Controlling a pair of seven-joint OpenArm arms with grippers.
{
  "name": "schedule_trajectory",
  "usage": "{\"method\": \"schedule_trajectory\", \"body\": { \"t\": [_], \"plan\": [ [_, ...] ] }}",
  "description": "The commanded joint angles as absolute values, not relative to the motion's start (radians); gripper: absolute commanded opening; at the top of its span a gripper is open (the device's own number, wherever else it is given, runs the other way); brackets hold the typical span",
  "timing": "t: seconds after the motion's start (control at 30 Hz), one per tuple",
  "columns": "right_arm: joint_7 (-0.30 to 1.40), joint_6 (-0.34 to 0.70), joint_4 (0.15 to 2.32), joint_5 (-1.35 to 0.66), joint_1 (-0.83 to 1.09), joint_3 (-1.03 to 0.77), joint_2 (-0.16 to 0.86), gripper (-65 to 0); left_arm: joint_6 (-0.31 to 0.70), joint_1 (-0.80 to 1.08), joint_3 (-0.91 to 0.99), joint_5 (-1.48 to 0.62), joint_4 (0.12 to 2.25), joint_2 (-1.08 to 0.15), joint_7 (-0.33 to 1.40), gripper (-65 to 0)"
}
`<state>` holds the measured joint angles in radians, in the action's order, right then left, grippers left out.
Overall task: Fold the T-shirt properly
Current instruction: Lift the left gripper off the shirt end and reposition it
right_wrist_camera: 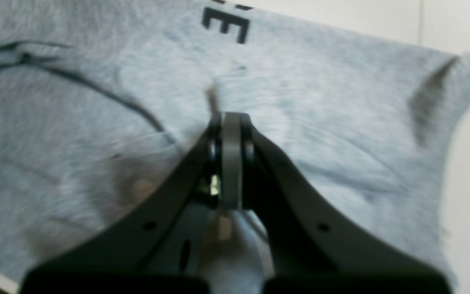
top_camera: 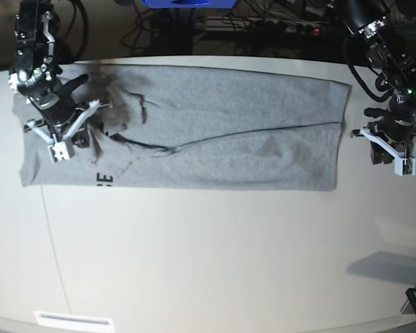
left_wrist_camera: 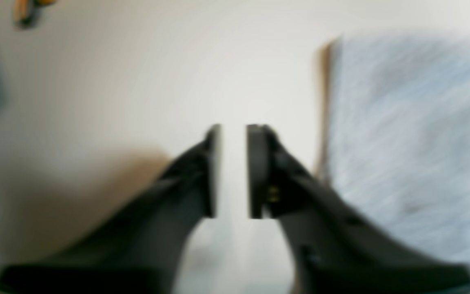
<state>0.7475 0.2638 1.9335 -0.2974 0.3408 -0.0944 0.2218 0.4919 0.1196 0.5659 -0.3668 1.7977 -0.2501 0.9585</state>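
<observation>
Base view: right gripper (top_camera: 90, 123) is shut and empty above the T-shirt (top_camera: 215, 132) at frame left; left gripper (top_camera: 390, 142), jaws apart and empty, hangs clear of it at frame right.

Both arms are black, jointed machines with dark cables looping along their upper links. The left hand (top_camera: 387, 142) sits on a black wrist with a small green light, and a white bracket frame with a small white block beside the hand. The right hand (top_camera: 91, 123) has the same white bracket around its black wrist, with a white block just below it. Up close, the left hand's fingers (left_wrist_camera: 258, 171) are matt black, flat-faced and flaring wide toward the wrist, with a brass-coloured fitting beside one. The right hand's fingers (right_wrist_camera: 231, 159) show grey pad faces, round holes in their black flanks and a brass screw.
</observation>
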Motion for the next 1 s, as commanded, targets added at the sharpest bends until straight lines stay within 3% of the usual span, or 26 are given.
{"method": "schedule_trajectory", "body": {
  "t": [0.0,0.37,0.53,0.77,0.97],
  "plan": [
    [0.725,0.272,1.954,-0.311,0.338,-0.073,0.231,-65.0,0.486,0.117,0.591,-0.409,1.807,-0.268,0.946,-46.7],
    [0.725,0.272,1.959,-0.311,0.329,-0.028,0.257,-64.9,0.501,0.183,0.619,-0.705,1.693,-0.321,0.949,-44.7],
    [0.725,0.272,1.959,-0.311,0.334,-0.028,0.265,-64.9,0.558,0.228,0.625,-0.812,1.684,-0.352,0.949,-35.8],
    [0.727,0.272,1.957,-0.311,0.349,-0.028,0.265,-64.9,0.562,0.292,0.650,-0.992,1.676,-0.400,0.949,-35.4],
    [0.725,0.272,1.960,-0.311,0.357,-0.027,0.260,-65.0,0.562,0.303,0.704,-0.993,1.676,-0.406,0.949,-36.1]
  ]
}}
